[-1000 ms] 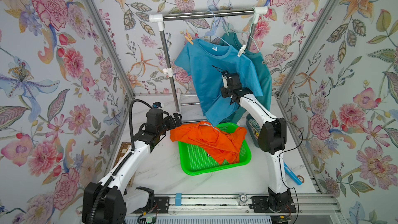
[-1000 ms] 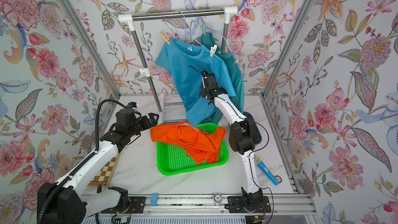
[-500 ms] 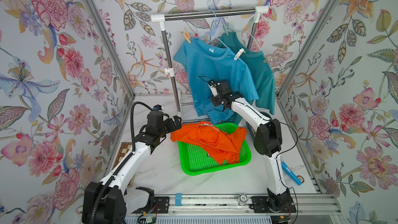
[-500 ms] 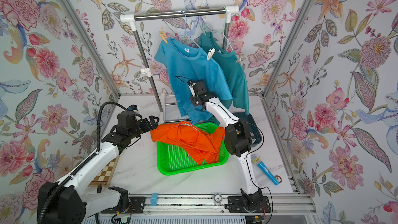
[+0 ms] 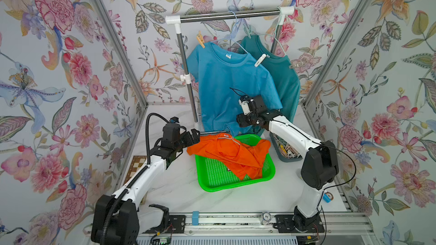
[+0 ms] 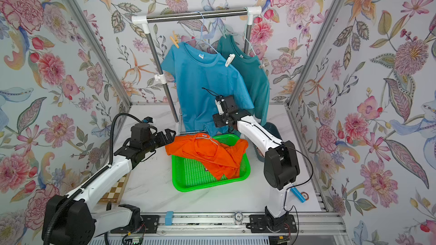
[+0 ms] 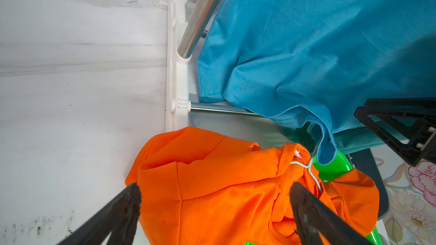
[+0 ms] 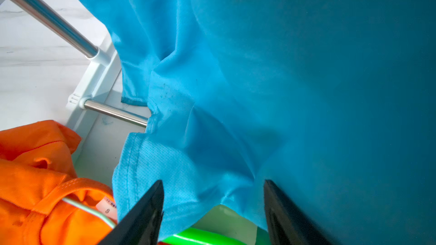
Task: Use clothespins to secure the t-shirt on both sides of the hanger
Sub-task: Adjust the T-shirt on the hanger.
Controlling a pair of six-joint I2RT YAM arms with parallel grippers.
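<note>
- I read the left gripper (image 7: 214,186) released, beside the orange t-shirt (image 7: 224,161) at the far-left corner of the green basket (image 5: 236,186).
- I read the right gripper (image 8: 212,182) released, blue t-shirt (image 8: 236,90) hem between its jaws.

- Clothes rack (image 5: 226,16) stands at the back of the table (image 5: 179,192), two shirts hanging under its rail.
- Front hanging t-shirt (image 5: 226,83) sits left, overlapping the rear hanging t-shirt (image 5: 289,78) behind it on the right.
- Left-shoulder clothespin (image 5: 200,40) and right-shoulder clothespin (image 5: 259,60) sit on the front shirt's two shoulders.
- Basket (image 5: 212,182) lies mid-table, before the rack.
- Crumpled t-shirt (image 5: 226,152) lies in the basket, spilling over its left rim.
- Bin of clothespins (image 5: 289,153) sits just right of the basket.
- Chessboard (image 5: 136,164) lies at the table's left edge.
</note>
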